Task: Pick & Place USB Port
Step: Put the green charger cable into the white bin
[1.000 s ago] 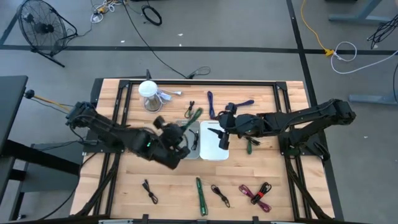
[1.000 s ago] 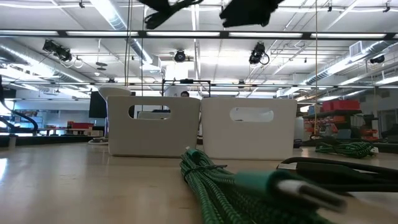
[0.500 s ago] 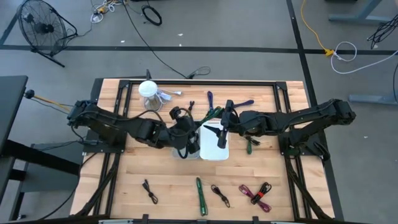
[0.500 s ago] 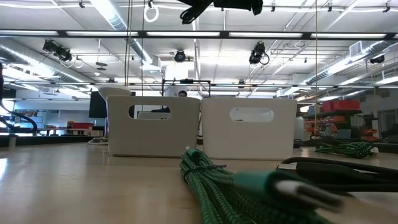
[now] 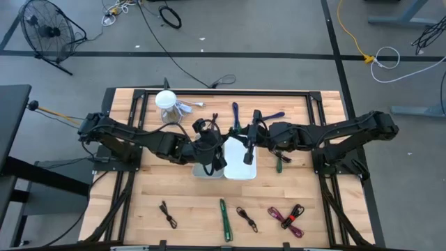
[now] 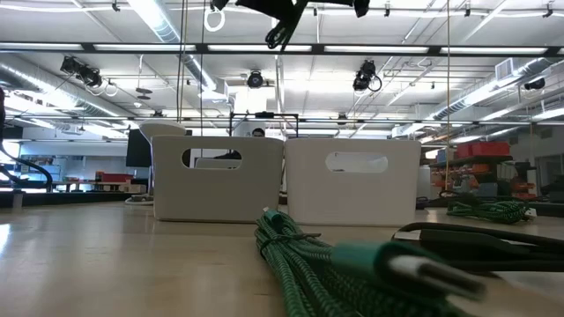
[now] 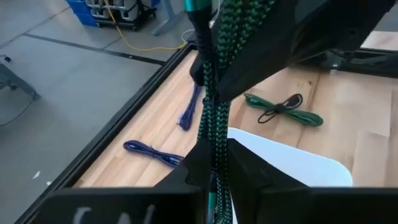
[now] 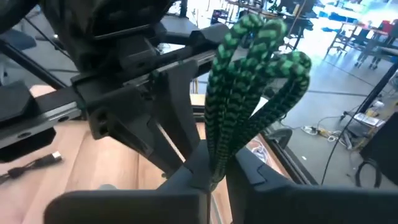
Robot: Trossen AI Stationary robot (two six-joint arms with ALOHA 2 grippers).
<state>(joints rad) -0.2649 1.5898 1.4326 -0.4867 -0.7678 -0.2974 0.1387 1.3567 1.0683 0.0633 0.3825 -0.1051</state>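
We're seeing two matte black jointed arms, chunky at the joints. The left arm [image 5: 132, 143] and right arm [image 5: 341, 132] both end in slim dark fingers.

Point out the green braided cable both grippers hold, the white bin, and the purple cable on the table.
green braided cable [image 8: 249, 106], right wrist view, on the folded loops.
white bin [image 7: 292, 165], left wrist view, on its rim.
purple cable [image 7: 189, 112], left wrist view, on the bundle's middle.

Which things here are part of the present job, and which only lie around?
Job: green braided cable, gripped by both the left pincer and right pincer; white bins.
Lying around: purple cable, green cable, black cable, red cable, white cup.
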